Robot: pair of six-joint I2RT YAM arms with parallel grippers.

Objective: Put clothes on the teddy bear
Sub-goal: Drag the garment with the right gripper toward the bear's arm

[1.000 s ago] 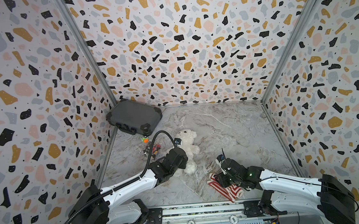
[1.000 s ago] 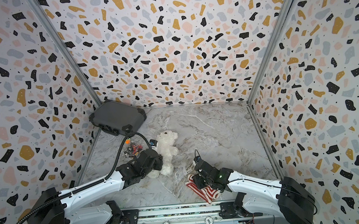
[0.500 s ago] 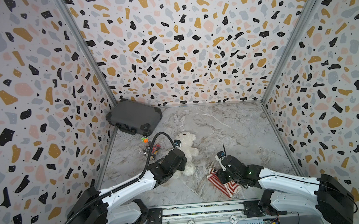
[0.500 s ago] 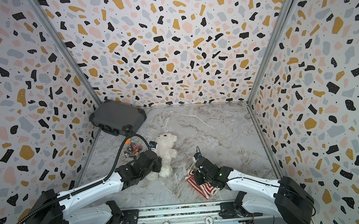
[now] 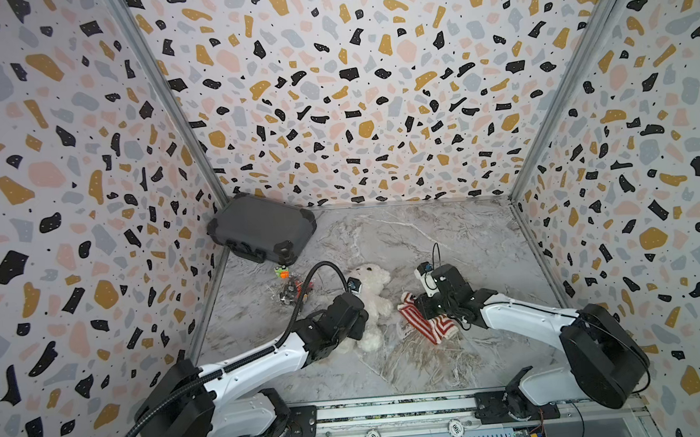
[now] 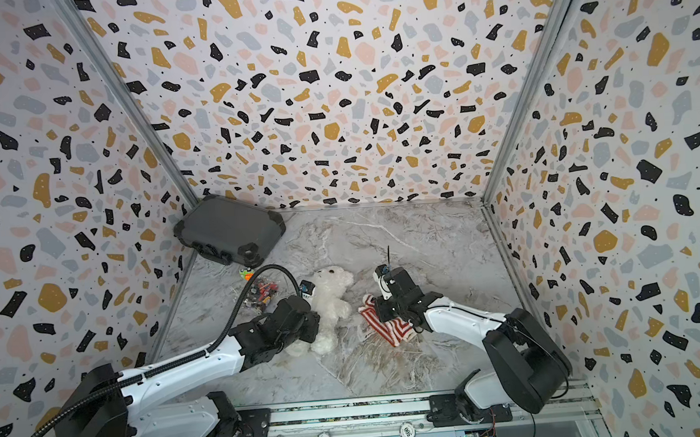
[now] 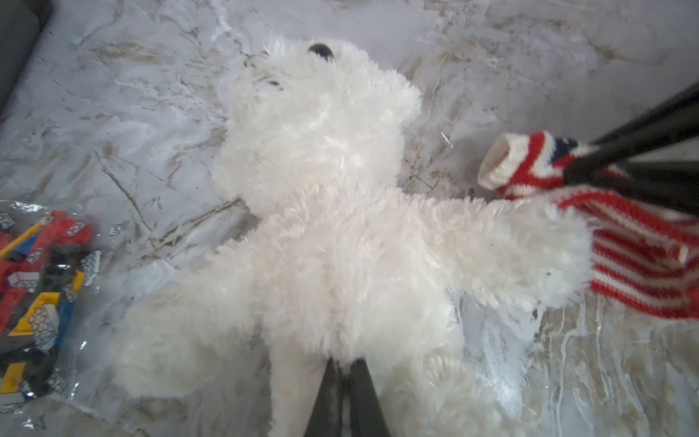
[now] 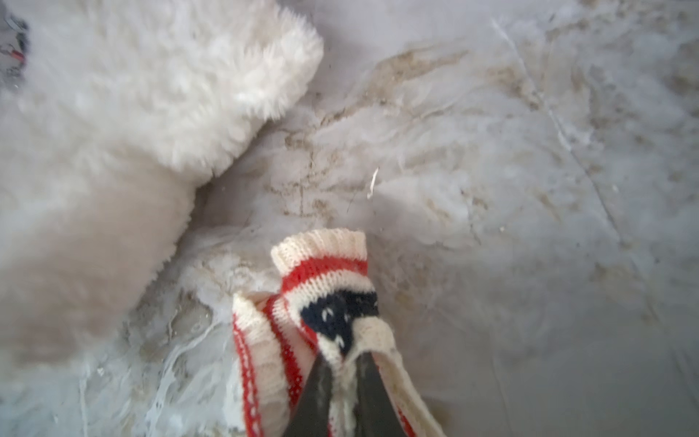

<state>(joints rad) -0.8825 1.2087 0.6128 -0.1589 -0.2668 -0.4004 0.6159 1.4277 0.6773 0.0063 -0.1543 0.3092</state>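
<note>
Both top views show the teddy bear (image 5: 370, 299) (image 6: 330, 302) lying on the marble-patterned counter (image 5: 445, 238), left of its middle and toward the front edge, head pointing at the far edge. The left pincer (image 5: 357, 323) comes in from the front-left. The left wrist view shows this pincer (image 7: 344, 365) with its fingers drawn together, pinching the white fur low on the bear's (image 7: 340, 227) body, between the legs.

Just to the right of the bear, a red-and-white striped sweater (image 5: 427, 325) lies crumpled on the counter. The right pincer (image 5: 422, 306) bears down on its end nearer the bear. In the right wrist view this pincer (image 8: 346, 359) is closed on a fold of the knit (image 8: 302, 302), with cream wool bunched between the fingers beside a navy patch. The bear's fluffy limb (image 8: 113, 113) fills the corner of that picture.

A dark grey case (image 5: 261, 229) sits in the far-left corner of the counter. A clear bag of toy bricks (image 5: 292, 289) (image 7: 38, 283) lies between the case and the bear.
</note>
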